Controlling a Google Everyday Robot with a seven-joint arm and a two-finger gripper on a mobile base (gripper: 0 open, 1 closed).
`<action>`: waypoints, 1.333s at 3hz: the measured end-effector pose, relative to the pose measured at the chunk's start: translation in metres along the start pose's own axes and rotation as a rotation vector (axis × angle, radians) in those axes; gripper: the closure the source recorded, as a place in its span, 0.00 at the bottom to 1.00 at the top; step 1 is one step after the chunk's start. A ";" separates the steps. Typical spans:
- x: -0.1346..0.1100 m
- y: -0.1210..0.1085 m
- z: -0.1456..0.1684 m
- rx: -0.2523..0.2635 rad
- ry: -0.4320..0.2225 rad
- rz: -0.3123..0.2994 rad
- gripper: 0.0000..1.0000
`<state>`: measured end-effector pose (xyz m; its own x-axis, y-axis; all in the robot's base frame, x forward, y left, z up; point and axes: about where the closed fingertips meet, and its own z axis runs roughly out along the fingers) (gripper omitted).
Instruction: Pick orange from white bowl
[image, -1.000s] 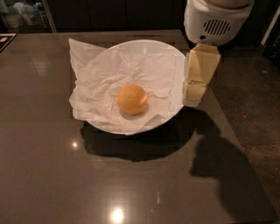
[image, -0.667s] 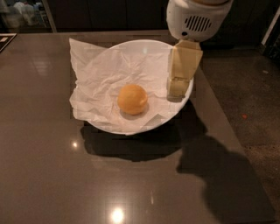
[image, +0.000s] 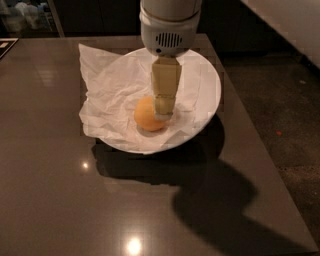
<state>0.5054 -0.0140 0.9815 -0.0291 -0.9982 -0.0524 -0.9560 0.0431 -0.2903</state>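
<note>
Hanging at a slight tilt over the white bowl (image: 212, 80), our gripper (image: 164, 112) reaches to the right edge of the orange (image: 146, 116), which sits on crumpled paper (image: 107, 85) near the bowl's middle. We cannot tell whether the gripper is released or clenched. We judge the fruit lies slightly left of the tip, as the camera sees it; being round, it has no long axis and points no way.

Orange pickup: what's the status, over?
Gripper low over the white bowl, tip at the right edge of the orange. Orange not lifted, sitting on crumpled paper in the bowl. Only paper around it.
</note>
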 end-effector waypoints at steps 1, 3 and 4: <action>-0.015 -0.004 0.023 -0.044 0.016 -0.015 0.00; -0.031 -0.009 0.065 -0.122 0.047 -0.018 0.17; -0.036 -0.009 0.082 -0.156 0.052 -0.022 0.19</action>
<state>0.5386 0.0245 0.9080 -0.0190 -0.9998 0.0031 -0.9902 0.0184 -0.1383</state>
